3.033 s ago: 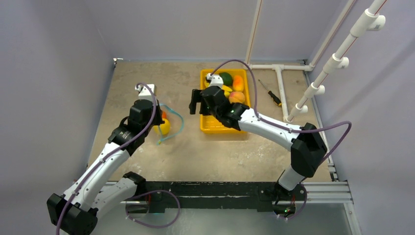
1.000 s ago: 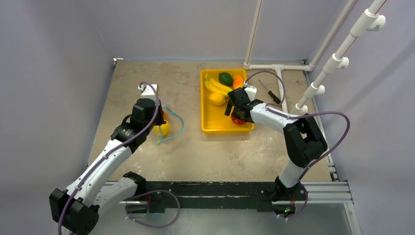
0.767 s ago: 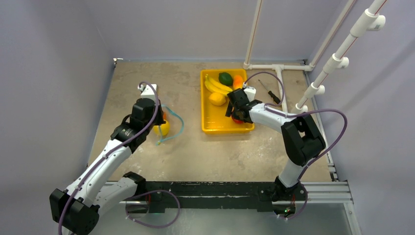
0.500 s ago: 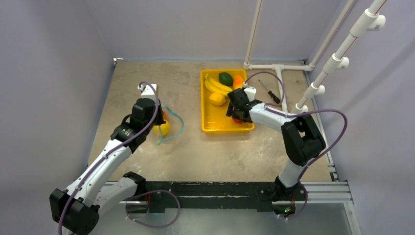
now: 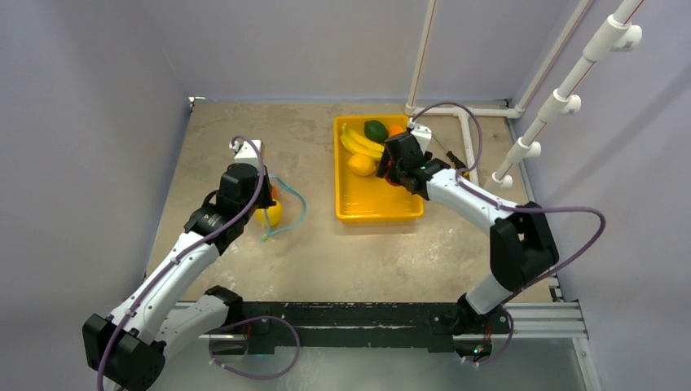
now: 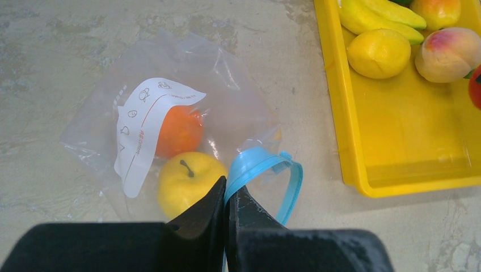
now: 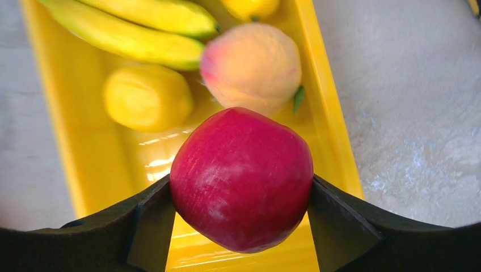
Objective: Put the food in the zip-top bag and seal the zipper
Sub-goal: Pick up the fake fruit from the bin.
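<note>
Right pincer [image 7: 242, 218] clamped on glossy red toy apple [image 7: 241, 170], yellow rectangular plastic tray [image 7: 57, 130] beneath, peach [image 7: 252, 68] and lemon [image 7: 147, 97] just beyond, left pincer [image 6: 228, 198] pinched tight on thin teal-blue zipper strip [image 6: 258, 161] of clear floppy plastic bag [image 6: 227, 102], orange [image 6: 178, 131] and yellow round fruit [image 6: 187, 184] inside, just ahead, beige surface [image 6: 68, 45].

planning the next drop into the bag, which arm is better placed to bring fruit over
Right. The right gripper clamps the red apple over the yellow tray, while the left gripper is shut on the zipper, busy pinching the zip-top bag at its mouth.
</note>
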`<state>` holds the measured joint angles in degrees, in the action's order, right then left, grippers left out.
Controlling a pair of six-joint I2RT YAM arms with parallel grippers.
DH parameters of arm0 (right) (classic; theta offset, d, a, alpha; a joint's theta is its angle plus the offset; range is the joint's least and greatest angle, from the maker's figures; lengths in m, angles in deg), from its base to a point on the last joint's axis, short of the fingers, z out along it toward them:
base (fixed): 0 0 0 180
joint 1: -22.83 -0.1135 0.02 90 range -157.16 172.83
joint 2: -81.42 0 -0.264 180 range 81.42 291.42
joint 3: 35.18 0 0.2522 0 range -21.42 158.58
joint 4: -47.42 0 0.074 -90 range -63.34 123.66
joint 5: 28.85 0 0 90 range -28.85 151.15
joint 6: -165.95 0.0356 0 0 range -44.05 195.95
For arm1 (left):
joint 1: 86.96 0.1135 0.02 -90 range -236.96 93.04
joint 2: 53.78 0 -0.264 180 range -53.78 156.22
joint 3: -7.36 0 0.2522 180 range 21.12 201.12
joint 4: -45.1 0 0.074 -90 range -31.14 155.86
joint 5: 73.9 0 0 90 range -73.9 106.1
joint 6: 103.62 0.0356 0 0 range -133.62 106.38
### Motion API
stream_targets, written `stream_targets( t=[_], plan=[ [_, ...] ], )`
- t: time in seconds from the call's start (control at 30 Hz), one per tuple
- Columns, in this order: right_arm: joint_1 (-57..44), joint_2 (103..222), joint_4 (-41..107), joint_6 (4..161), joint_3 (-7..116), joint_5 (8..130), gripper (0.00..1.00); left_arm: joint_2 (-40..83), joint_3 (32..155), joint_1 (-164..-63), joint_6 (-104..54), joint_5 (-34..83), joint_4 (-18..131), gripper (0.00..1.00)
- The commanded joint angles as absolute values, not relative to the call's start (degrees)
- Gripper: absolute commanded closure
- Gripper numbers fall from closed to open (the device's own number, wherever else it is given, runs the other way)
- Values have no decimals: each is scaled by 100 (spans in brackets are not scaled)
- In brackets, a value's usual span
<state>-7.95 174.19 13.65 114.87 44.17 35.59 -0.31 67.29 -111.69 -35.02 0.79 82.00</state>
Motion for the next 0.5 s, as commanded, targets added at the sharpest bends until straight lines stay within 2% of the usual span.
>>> stream_targets(
  t=[0.0, 0.33, 0.47],
  plan=[
    [-876, 16940, 1567, 11226, 4750, 3821, 62, -89, 6809, -11104, -3429, 142, 7965, 100],
    [-1909, 16445, 2326, 10621, 4839, 4557, 63, -160, 6791, -11097, -3434, 124, 7987, 100],
    [-2095, 16306, 2842, 10355, 4547, 5424, 65, -175, 6781, -11099, -3440, 127, 7998, 100]
  ],
)
